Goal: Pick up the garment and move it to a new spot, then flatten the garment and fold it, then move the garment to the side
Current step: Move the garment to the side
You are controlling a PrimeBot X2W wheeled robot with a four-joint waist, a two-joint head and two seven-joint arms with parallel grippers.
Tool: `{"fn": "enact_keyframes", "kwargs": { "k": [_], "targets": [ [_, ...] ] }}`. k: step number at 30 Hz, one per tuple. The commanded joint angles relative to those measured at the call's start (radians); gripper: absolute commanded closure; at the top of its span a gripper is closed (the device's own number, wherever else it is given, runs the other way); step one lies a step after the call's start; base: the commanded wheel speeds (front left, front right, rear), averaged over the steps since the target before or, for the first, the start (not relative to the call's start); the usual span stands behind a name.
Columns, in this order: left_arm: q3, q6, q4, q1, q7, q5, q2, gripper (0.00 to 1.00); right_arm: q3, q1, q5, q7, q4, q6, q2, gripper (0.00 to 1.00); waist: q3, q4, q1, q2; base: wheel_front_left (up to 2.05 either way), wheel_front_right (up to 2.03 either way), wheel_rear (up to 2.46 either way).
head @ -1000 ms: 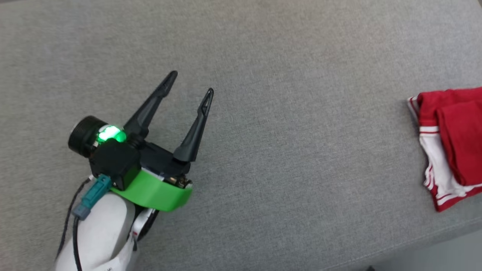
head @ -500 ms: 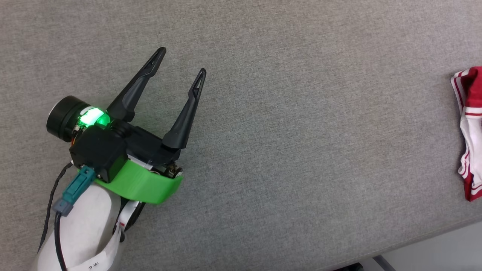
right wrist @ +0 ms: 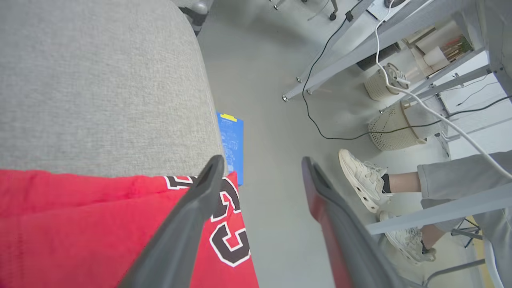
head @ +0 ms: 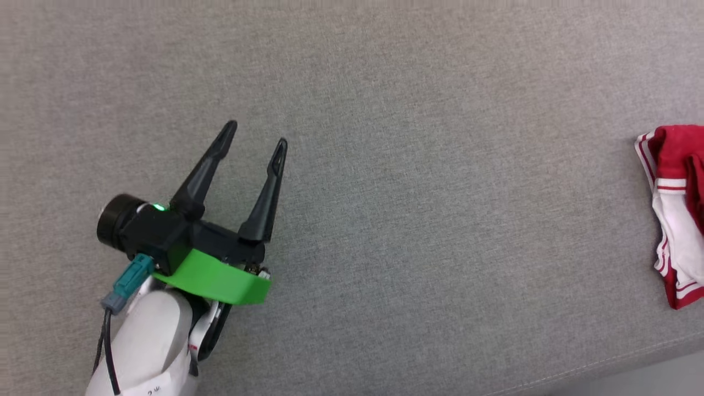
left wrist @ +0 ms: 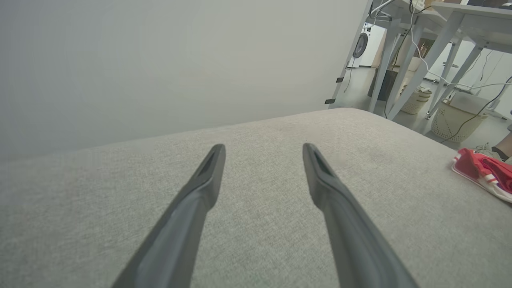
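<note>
Two grippers are showing the same condition: jaws spread, nothing held.

In the head view, the left gripper [head: 256, 134] is hanging over the lower-left part of the grey cushion [head: 418, 181]. Its two dark fingers [head: 206, 168] are pointing up and slightly right, and bare upholstery is showing between them. A green band [head: 217, 280] is wrapping the wrist. A teal plug [head: 129, 279] is sitting behind the camera housing, above the pale forearm [head: 151, 341].

The garment [head: 674, 214] is lying on the cushion at the far right of the head view, well apart from the left gripper. It is folded into a compact bundle, with a white sleeve and striped trim facing left, and the frame edge is cutting off its right side. The left wrist view is placing the same bundle at its right margin, near the cushion's far side.

In the right wrist view, the right gripper [right wrist: 261, 160] is hanging above the cushion's edge, and the floor [right wrist: 272, 80] is showing through the gap between its fingers. Red cloth bearing a black, white-outlined "23" is lying under the finger on that view's left; whether that finger is touching the cloth cannot be told. The inner face of the other finger is showing a red tint.

On the floor, a blue sheet [right wrist: 232, 144] is lying just beside the cushion. Farther off, a person's pale shoes [right wrist: 362, 180] and a grey trouser leg [right wrist: 460, 176] are showing near two woven baskets [right wrist: 394, 126].
</note>
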Motion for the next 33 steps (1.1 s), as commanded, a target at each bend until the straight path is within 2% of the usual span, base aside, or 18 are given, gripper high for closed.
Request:
{"fn": "enact_keyframes", "kwargs": {
  "k": [1,7,14,18,22,26,30,33],
  "targets": [
    [0.007,0.001,0.019,0.024,-0.010,-0.007,-0.005,0.00,0.009,0.010,0.019,-0.003,-0.049,-0.001,0.011,0.00,-0.130,0.047,0.0000,0.0000,0.00,0.00,0.00],
    [0.052,0.010,0.078,0.109,-0.014,-0.032,-0.042,0.00,0.025,0.095,0.093,0.000,-0.295,-0.001,0.067,0.00,-0.270,0.102,0.0000,0.0000,0.00,0.00,0.00],
    [0.120,0.022,0.080,0.185,-0.014,-0.013,-0.099,0.00,-0.005,0.253,0.181,-0.007,-0.570,-0.001,0.216,0.00,-0.374,0.173,0.0000,0.0000,0.00,0.00,0.00],
    [0.146,0.014,0.090,0.225,-0.014,0.007,-0.127,0.00,-0.026,0.365,0.186,-0.043,-0.668,-0.001,0.313,0.00,-0.410,0.211,0.0000,0.0000,0.00,0.00,0.00],
    [0.169,0.006,0.097,0.260,-0.014,0.034,-0.151,0.00,-0.033,0.477,0.178,-0.080,-0.713,-0.001,0.405,0.00,-0.436,0.241,0.0000,0.0000,0.00,0.00,0.00],
    [0.215,0.015,0.095,0.294,-0.014,0.080,-0.180,0.00,-0.010,0.572,0.152,-0.123,-0.716,-0.001,0.481,0.00,-0.453,0.258,0.0000,0.0000,0.00,0.00,0.00],
    [0.243,0.006,0.101,0.327,-0.014,0.097,-0.210,0.00,0.025,0.634,0.134,-0.188,-0.692,-0.001,0.528,0.00,-0.464,0.267,0.0000,0.0000,0.00,0.00,0.00],
    [0.257,-0.003,0.110,0.338,-0.014,0.107,-0.220,0.00,0.045,0.654,0.109,-0.227,-0.659,-0.001,0.540,0.00,-0.465,0.270,0.0000,0.0000,0.00,0.00,0.00]
  ]
}}
